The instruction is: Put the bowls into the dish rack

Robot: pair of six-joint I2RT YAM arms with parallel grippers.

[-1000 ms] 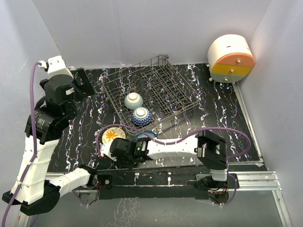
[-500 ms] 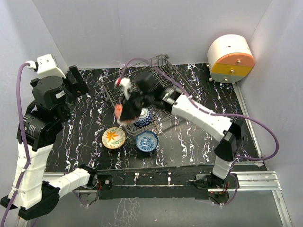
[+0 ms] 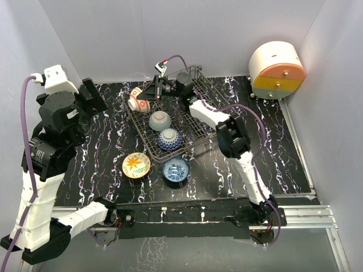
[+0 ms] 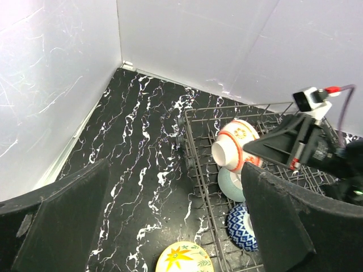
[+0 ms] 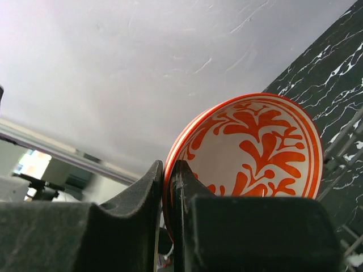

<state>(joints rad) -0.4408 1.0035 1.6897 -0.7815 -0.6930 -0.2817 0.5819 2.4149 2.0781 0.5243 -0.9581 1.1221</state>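
right arm (image 3: 207, 114) reaches far forward, jaws pinched tight; left arm (image 3: 55, 116) raised, jaws wide apart.

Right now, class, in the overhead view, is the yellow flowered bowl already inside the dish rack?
No, the yellow bowl sits on the table outside the dish rack, beside a blue-and-white bowl.

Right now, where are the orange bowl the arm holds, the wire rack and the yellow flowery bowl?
orange-red bowl (image 3: 138, 100), top view, on its pale outer wall.
dish rack (image 3: 199, 110), top view, on the bare wires of its right half.
yellow floral bowl (image 3: 136, 165), top view, on its patterned inside.
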